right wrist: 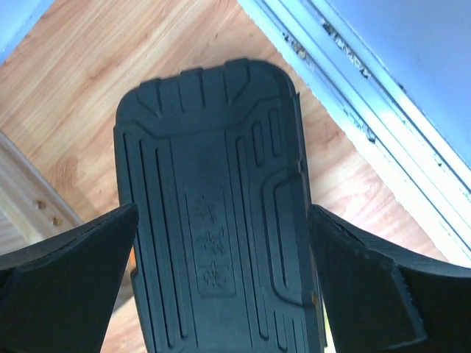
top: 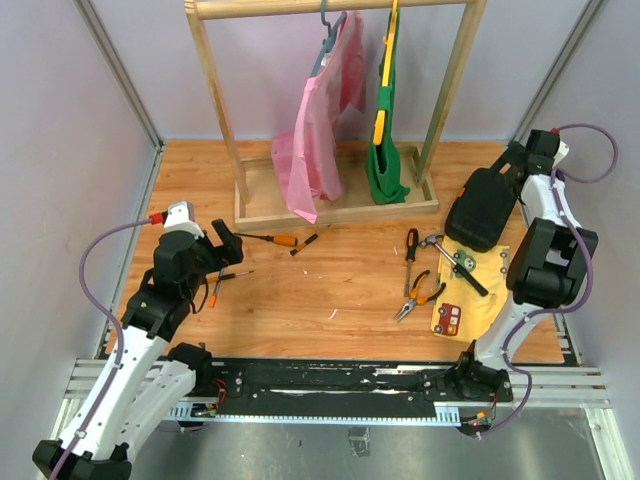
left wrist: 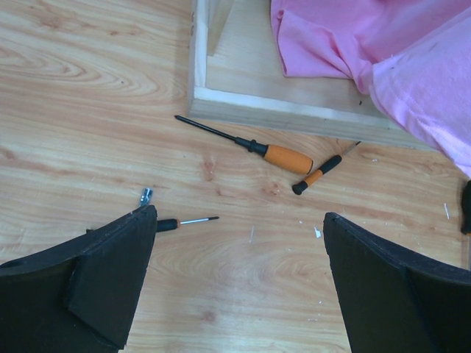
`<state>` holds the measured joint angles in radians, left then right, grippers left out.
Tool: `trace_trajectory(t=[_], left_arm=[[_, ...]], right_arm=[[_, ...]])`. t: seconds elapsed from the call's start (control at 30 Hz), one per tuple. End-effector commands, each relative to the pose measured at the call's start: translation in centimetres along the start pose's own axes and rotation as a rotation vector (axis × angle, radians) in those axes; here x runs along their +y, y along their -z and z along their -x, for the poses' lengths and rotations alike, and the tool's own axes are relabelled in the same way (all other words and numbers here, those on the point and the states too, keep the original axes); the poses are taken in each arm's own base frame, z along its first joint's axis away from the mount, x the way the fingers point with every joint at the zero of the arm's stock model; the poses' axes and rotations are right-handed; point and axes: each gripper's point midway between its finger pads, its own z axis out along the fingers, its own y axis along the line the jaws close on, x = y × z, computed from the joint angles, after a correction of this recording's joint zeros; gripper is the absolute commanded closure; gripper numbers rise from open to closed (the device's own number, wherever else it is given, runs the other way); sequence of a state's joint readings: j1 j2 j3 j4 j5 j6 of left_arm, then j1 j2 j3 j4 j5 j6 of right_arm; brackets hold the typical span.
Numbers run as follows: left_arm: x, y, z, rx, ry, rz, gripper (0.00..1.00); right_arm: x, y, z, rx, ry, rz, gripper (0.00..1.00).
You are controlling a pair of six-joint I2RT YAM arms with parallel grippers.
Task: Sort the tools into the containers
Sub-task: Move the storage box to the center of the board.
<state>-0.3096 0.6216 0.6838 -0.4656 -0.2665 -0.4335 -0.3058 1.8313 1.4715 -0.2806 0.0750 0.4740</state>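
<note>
While the left end effector [left wrist: 239, 217] is hovering, fingers apart, over a screwdriver [left wrist: 288, 157], the right end effector [right wrist: 222, 213], also apart, is above the case [top: 482, 210]; centring before closing is looking wise.

In the left wrist view, a small screwdriver [left wrist: 193, 220] shows only its shaft and a bit of handle — the rest hides behind the left hand's [left wrist: 239, 217] finger [left wrist: 110, 272]. A black thing [left wrist: 466, 207], cut by the right edge, cannot be identified. The case [right wrist: 213, 206] runs off the bottom of the right wrist view — near end unseen.
</note>
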Motion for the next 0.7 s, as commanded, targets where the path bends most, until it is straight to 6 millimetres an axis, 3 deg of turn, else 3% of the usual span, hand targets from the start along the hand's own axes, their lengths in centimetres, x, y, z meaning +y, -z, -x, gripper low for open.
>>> trace_trajectory(t=[0.0, 0.27, 0.67], left_arm=[[-0.5, -0.1, 0.8, -0.021, 0.002, -0.027, 0.01], [-0.9, -0.5, 0.4, -0.001, -0.006, -0.046, 0.01], [-1.2, -0.8, -0.1, 0.022, -0.015, -0.057, 0.01]], right_arm=[[-0.5, -1.7, 3.4, -0.092, -0.008, -0.054, 0.01], [-0.9, -5.7, 5.0, -0.167, 0.054, -0.136, 0.01], [1.3, -9.7, 7.1, -0.255, 0.079, -0.1, 0.01]])
